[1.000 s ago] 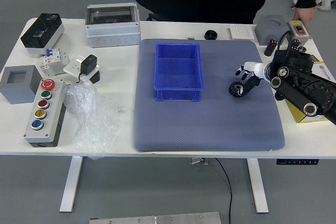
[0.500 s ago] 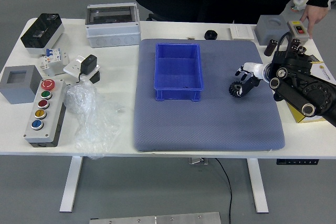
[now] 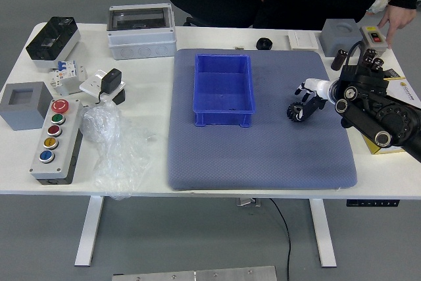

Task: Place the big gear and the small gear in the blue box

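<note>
The right hand point(image 3: 310, 99), white with black fingers, is low over the right part of the blue-grey mat. Its fingers are extended and spread, with some close beside a black toothed gear point(image 3: 296, 112) lying on the mat. Whether they touch it cannot be made out. Beyond the mat's far edge sits a smaller-looking round black part point(image 3: 264, 43), its teeth too small to tell. The blue box point(image 3: 223, 88) stands on the mat, left of the hand, with nothing visible inside. The left arm is out of view.
On the table's left are a button panel point(image 3: 58, 139), clear plastic wrap point(image 3: 115, 143) and several grey or white housings. A yellow box point(image 3: 376, 144) lies under the right forearm. At the far right, a person's hand point(image 3: 396, 20) rests near a small switch box point(image 3: 373, 37).
My right forearm has shifted slightly left, while the fingers stay near the gear, which has not visibly moved. The person at the far side has moved to the right.
</note>
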Available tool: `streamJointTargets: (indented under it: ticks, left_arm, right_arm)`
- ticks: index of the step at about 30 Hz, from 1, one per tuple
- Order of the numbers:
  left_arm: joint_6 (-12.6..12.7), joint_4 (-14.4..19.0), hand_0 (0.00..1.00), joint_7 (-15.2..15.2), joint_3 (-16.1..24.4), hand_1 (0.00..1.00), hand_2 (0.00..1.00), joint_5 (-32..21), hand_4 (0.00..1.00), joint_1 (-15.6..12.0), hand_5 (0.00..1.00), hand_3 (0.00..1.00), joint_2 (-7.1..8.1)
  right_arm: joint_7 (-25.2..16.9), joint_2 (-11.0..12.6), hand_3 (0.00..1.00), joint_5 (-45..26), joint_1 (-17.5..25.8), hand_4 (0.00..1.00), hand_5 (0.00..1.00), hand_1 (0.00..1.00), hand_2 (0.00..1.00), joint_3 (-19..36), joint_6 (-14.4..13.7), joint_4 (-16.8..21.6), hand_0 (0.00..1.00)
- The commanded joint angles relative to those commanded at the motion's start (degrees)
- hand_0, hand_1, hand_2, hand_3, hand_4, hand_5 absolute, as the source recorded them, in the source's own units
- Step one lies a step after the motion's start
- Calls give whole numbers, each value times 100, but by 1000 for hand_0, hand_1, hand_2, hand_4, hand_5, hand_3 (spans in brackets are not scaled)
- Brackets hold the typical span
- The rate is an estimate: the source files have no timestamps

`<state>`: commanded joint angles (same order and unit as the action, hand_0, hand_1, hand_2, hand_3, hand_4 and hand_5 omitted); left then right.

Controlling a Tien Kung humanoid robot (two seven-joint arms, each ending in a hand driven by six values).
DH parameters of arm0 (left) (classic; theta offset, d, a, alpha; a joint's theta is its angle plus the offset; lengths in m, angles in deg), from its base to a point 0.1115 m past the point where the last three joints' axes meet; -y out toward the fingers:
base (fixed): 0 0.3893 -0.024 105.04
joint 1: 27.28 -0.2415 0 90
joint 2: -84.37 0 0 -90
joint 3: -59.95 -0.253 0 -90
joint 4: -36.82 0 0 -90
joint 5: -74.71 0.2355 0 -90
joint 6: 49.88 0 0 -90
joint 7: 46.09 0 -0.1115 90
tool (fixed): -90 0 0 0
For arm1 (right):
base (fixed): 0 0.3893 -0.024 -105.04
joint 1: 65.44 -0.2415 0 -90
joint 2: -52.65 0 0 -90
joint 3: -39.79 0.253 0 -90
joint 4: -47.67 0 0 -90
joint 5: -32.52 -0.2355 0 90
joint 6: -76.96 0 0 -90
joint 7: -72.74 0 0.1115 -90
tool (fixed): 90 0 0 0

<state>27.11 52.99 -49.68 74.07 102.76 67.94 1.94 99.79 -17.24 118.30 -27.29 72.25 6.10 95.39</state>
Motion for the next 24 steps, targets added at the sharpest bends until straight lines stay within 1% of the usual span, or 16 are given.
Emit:
streamJointTargets:
  ticks: [12,17,18,23,24]
  left_arm:
    - [0,2,892,-1,3,881,878,6,665,9,349,861,-4]
    - [0,4,892,-2,8,881,878,12,665,21,349,861,-5]
    - [0,4,892,-2,8,879,878,12,665,22,349,861,-5]
    - [0,5,892,-3,10,879,878,13,665,27,349,861,-6]
    - [0,5,892,-2,11,881,878,13,665,28,349,861,-6]
  right_arm:
    - [-8,-71,849,-26,32,838,167,625,764,-33,-47,-57,578]
    - [-13,-98,849,-15,40,838,167,625,764,-42,-149,-93,578]
    - [-13,-103,807,-7,42,832,160,569,709,-45,-180,-99,513]
    - [-20,-131,807,66,58,832,160,569,709,-72,-371,-133,513]
    - [-21,-135,700,81,60,818,153,476,603,-78,-397,-139,393]
